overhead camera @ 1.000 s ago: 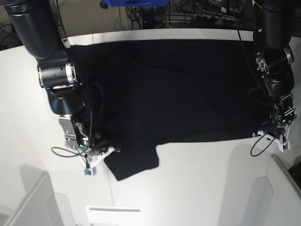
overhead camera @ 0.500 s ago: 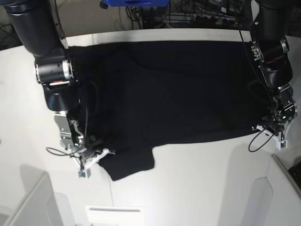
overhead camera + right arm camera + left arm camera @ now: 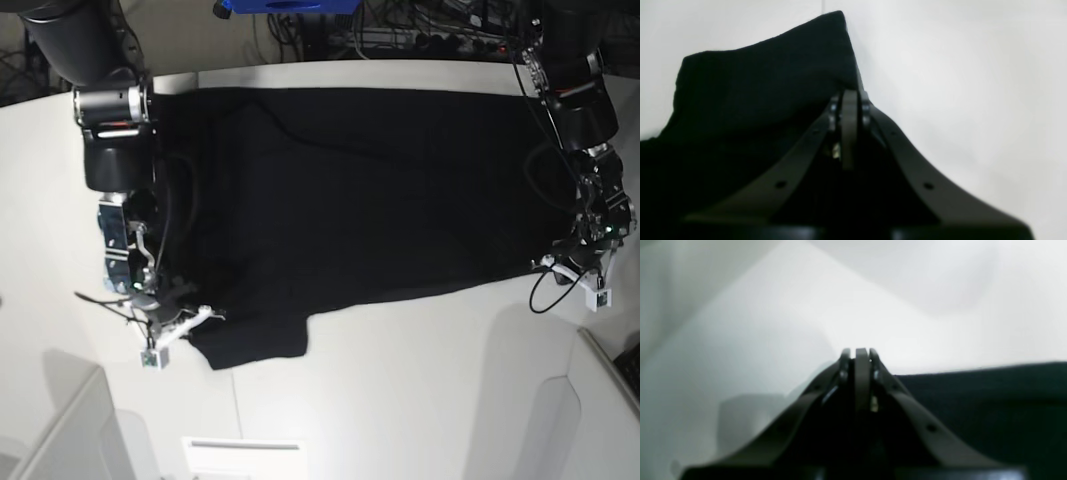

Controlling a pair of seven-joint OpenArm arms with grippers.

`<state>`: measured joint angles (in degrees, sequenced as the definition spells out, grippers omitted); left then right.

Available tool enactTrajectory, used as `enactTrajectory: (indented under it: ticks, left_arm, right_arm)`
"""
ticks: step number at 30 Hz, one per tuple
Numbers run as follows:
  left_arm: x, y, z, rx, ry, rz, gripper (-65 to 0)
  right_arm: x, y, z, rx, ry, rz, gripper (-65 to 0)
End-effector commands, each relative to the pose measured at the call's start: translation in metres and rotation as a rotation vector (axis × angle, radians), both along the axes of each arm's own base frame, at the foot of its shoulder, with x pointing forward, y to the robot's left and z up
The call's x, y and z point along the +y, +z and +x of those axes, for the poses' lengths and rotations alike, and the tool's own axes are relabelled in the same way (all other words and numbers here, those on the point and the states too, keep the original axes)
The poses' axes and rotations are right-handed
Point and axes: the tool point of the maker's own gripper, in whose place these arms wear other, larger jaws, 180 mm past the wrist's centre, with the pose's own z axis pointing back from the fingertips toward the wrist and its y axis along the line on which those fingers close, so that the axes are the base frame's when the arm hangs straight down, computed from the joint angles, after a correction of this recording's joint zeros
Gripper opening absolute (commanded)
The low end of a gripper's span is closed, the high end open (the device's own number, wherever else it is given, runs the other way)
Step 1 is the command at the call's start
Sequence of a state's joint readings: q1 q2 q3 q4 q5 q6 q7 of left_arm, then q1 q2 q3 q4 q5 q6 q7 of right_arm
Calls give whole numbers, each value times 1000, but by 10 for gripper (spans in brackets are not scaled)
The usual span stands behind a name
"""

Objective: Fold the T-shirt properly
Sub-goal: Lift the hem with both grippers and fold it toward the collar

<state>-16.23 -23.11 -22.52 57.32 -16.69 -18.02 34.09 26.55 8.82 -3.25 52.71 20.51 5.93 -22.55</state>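
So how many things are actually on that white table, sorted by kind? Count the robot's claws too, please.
Black T-shirt, spread flat on the white table: 1
Grippers, both shut at the shirt's near edge: 2, the left gripper and the right gripper
Total: 3

Both arms reach down low, left gripper [image 3: 858, 355] and right gripper [image 3: 849, 96] closed (fingertips pressed together).
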Motion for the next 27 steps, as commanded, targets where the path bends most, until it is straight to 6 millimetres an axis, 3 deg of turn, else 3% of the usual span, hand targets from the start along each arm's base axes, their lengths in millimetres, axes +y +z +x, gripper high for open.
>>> enactTrajectory:
  ticks: [1, 6, 11, 16, 22, 27]
  left_arm:
    - [12, 24, 8, -61, 3, 41, -650]
    - [9, 28, -4, -66, -19, 75, -650]
    - [30, 44, -25, -63, 46, 83, -650]
    - [25, 55, -32, -68, 15, 125, -650]
    - [24, 51, -48, -48, 5, 147, -650]
    - [19, 50, -61, -36, -18, 174, -650]
  right_arm:
    - [-5, 31, 16, -89, -12, 12, -650]
    - [-13, 35, 0, -87, -11, -3, -650]
    - [-9, 33, -16, -91, 6, -10, -650]
    - [-4, 39, -29, -105, 24, -14, -650]
    - [-21, 54, -44, -105, -28, 2, -650]
    - [-19, 56, -62, -98, -14, -10, -650]
